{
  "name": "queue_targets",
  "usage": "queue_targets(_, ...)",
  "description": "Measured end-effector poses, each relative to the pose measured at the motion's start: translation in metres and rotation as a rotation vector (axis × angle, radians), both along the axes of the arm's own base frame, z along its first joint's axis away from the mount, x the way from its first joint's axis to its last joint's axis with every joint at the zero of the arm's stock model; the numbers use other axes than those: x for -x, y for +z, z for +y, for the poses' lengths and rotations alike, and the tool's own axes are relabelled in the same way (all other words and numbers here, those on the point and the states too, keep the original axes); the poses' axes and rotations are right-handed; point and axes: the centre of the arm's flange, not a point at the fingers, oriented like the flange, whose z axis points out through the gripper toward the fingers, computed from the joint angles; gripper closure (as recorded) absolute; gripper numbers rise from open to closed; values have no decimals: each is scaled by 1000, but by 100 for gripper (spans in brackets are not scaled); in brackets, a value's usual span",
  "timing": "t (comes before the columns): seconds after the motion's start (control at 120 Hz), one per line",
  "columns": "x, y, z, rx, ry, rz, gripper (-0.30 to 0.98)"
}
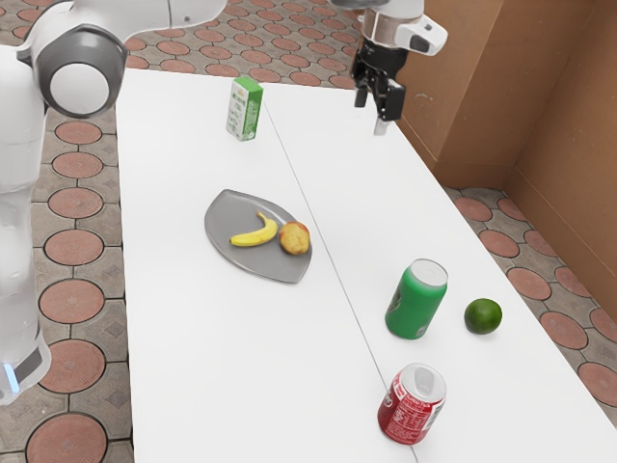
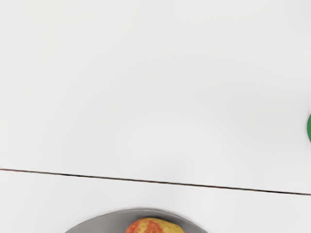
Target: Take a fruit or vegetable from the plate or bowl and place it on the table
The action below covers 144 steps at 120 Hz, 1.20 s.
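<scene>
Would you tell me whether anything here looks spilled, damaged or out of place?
Nothing stands out: the carton, green can and red can stand upright, the banana and rounded fruit rest on the plate, and no spill shows.

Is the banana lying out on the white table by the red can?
No, the banana lies on the grey plate, beside a round yellow-brown item.

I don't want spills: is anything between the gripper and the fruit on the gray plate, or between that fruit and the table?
Nothing visible stands between the gripper and the banana or the yellow-orange fruit. Toward the table, only the plate's rim intervenes; the carton, green can and red can stand well aside.
</scene>
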Motion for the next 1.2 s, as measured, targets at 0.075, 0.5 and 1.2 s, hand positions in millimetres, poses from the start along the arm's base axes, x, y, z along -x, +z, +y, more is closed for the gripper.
queue_targets(0.075,0,-1,1,-1,1,-1,0)
queue_targets(0.5,18,-12,18,-7,-86,99,0)
queue_targets(1.2,101,-159,75,146,-114,365,0)
